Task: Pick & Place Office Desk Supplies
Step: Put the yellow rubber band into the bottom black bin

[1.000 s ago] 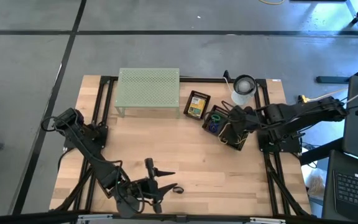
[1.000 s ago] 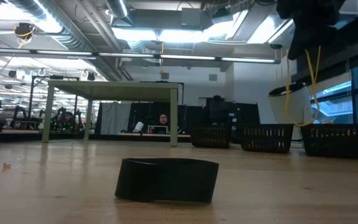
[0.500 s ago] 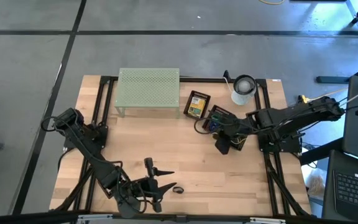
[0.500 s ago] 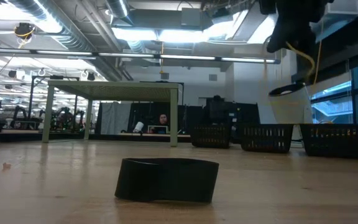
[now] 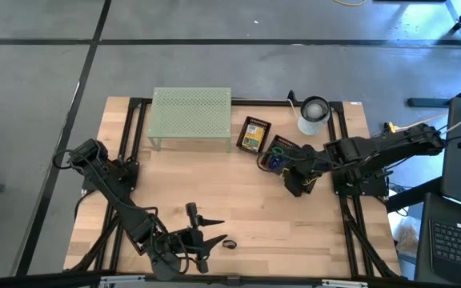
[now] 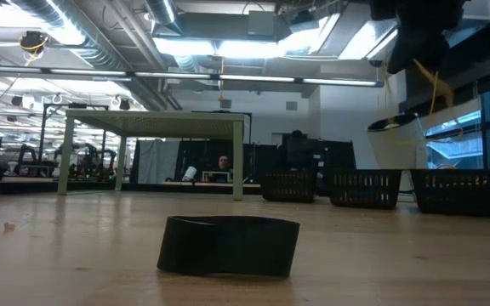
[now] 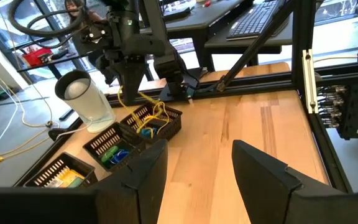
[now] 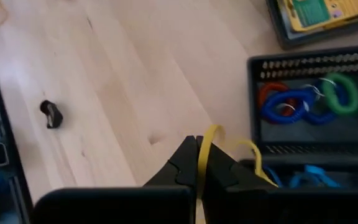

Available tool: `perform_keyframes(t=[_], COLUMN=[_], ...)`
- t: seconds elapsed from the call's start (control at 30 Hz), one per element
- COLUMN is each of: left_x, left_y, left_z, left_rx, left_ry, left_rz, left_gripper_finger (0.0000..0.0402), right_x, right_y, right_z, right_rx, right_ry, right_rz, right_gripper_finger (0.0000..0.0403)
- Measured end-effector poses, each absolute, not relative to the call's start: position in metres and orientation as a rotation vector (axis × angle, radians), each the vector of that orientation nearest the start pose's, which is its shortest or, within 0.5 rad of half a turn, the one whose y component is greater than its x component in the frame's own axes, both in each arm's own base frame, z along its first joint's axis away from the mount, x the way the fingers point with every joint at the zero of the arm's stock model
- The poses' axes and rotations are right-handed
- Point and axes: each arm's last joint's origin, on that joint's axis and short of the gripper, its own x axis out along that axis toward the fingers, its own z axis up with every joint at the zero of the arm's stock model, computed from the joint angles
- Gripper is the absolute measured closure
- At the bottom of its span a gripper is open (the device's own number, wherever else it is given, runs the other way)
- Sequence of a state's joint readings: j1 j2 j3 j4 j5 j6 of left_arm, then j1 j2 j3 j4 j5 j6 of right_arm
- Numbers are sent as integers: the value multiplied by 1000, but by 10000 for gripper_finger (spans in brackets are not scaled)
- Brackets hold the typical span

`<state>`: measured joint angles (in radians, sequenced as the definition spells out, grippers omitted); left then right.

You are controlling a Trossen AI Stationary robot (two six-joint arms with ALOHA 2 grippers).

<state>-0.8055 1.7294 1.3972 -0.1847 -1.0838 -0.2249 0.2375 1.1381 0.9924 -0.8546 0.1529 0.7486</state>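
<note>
Wooden counter [image 5: 238, 200] in a workshop, right gripper [image 8: 199, 163] pinching a yellow rubber band [image 8: 211, 138].

The band loops up from the closed jaws, lifted over the black mesh trays [image 5: 277, 154] near the counter's right rear; one tray holds blue, green and orange coiled bands [image 8: 303, 101], and another further back holds a yellow crayon box [image 5: 253, 134]. A small black clip [image 5: 229, 243] lies alone near the front edge, just beside the left gripper [image 5: 206, 236], whose jaws stand wide and empty. Behind sit a pale green perforated rack [image 5: 191, 112] and a white cup [image 5: 314, 113].
</note>
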Motion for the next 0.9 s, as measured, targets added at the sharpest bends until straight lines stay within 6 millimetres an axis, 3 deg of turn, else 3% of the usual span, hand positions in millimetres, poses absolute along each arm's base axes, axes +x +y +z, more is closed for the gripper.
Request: perform_keyframes(t=[0.43,0.9], left_x=[284,284], left_y=[-259,-259], left_z=[301,301], left_rx=[198,197], left_ry=[270,271], left_rz=[302,299], left_gripper_finger=[227,227], right_x=[170,174], right_y=[31,32], right_z=[276,272], right_rx=[492,497], right_ry=[1123,1121], right_rz=[-735,-795], right_gripper_finger=[401,385])
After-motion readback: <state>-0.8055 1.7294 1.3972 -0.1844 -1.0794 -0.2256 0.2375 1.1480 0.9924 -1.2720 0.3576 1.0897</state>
